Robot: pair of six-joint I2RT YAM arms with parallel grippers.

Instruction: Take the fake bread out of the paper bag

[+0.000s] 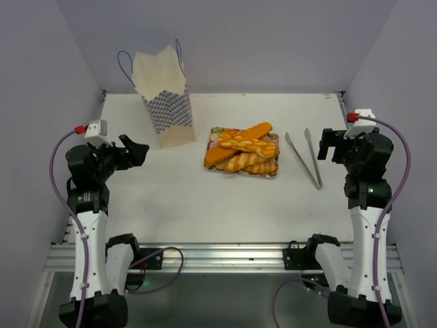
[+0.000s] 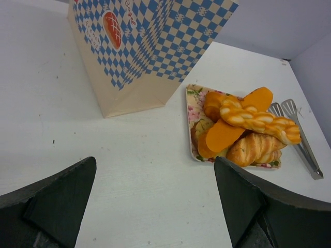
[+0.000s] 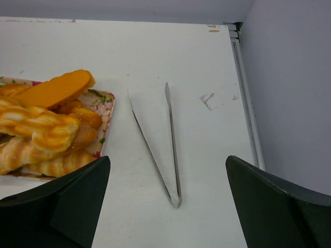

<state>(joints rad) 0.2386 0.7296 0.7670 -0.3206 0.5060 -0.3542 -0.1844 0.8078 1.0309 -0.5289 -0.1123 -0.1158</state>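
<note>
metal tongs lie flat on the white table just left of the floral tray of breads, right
Not quite. The silver metal tongs lie flat on the white table just right of the floral rectangular tray of glossy orange toy breads, not left of it. The top external view shows this, and the right wrist view agrees.

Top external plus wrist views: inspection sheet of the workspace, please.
Surface: white table, small scuffs near the right edge.
Job's things: tan paper bag with blue-and-white checkered sides upright at rear left, inside hidden; glossy orange toy breads piled on floral rectangular tray.
Clutter: metal tongs right of the tray, apart from it.
Grippers: left gripper and right gripper, jaws open, empty.
Cables: purple cables looped along both arms.
Surroundings: grey walls on three sides.
</note>
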